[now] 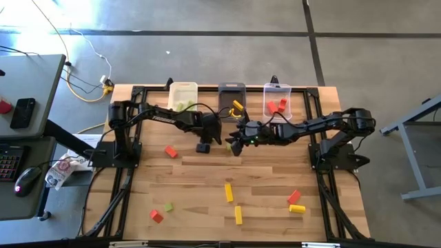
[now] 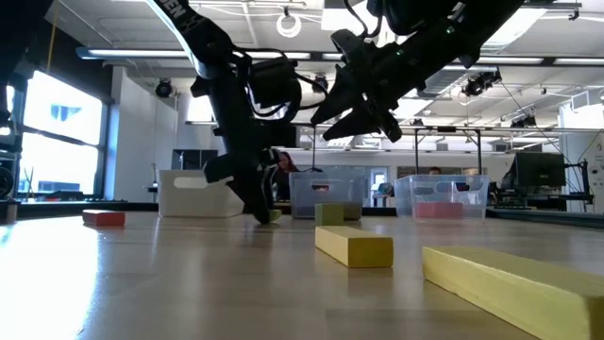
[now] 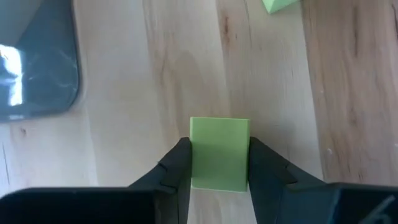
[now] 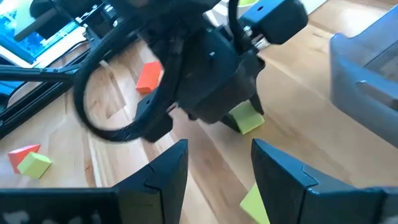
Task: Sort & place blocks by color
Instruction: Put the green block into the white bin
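My left gripper (image 3: 219, 180) (image 1: 216, 133) points down near the table's middle, in front of the dark grey bin (image 1: 231, 96), shut on a light green block (image 3: 219, 154) (image 4: 247, 118). My right gripper (image 4: 217, 174) (image 1: 234, 143) hangs open just to the right of it, raised off the table (image 2: 357, 106), touching nothing. A second green block (image 4: 255, 202) lies on the table under the right gripper. The white bin (image 1: 182, 96) holds green blocks, the grey bin a yellow one, and the clear bin (image 1: 277, 102) red ones. My left gripper pinches the light green block between its two fingers (image 3: 177, 168), one on each of two opposite side faces (image 3: 198, 155). The fingers come from above, pointing down. The block's underside seems to sit on the table (image 2: 274, 216).
Loose blocks lie on the table's near half: a red one (image 1: 170, 151), two yellow bars (image 1: 229, 192) (image 1: 238, 215), a red (image 1: 294, 197) and a yellow (image 1: 297, 208) at the right, a red (image 1: 157, 216) and a green (image 1: 168, 207) at the left. The bins line the far edge.
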Robot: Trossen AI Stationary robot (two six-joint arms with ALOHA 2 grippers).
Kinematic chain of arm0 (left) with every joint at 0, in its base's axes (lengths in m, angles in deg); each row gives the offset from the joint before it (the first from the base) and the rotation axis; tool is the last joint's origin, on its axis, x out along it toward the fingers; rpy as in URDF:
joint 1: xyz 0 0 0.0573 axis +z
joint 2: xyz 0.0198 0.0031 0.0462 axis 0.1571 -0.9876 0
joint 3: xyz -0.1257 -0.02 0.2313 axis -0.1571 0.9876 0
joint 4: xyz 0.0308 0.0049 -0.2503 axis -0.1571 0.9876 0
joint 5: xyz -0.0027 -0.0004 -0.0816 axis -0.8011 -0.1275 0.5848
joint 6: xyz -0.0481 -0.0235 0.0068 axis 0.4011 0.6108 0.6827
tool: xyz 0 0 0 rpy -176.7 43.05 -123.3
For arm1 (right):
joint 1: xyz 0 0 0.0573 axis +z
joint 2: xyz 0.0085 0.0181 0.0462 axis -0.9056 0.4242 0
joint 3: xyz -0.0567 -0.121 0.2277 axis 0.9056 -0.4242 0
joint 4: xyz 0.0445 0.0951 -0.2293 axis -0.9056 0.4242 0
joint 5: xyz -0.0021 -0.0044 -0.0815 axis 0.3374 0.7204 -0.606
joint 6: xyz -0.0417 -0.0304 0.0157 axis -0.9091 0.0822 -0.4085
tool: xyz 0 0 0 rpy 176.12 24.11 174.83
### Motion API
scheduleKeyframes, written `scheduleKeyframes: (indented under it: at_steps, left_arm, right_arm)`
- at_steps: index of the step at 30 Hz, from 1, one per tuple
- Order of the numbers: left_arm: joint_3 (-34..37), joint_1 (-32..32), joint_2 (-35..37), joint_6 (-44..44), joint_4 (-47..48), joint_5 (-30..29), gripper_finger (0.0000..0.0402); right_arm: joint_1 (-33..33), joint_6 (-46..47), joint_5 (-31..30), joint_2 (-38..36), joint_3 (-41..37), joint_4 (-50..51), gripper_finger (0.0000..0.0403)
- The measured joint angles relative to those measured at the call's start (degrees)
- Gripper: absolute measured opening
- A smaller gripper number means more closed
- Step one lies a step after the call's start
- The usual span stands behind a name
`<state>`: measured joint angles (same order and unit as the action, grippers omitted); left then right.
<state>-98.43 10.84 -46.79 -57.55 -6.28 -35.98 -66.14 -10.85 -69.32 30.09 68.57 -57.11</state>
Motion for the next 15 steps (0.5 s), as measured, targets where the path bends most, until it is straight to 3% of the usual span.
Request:
scheduleKeyframes:
  at_steps: [6,15]
  left_arm:
    - [0.2,0.0,2.4,-0.1,4.5,-0.7,0.0091]
    - [0.1,-0.1,11.5,0.4,9.4,-4.6,0.0091]
  right_arm:
    - [2.0,-0.5,0.0,0.0,0.0,1.1,0.0163]
    - [4.1,-0.7,-0.5,0.0,0.0,3.1,0.0163]
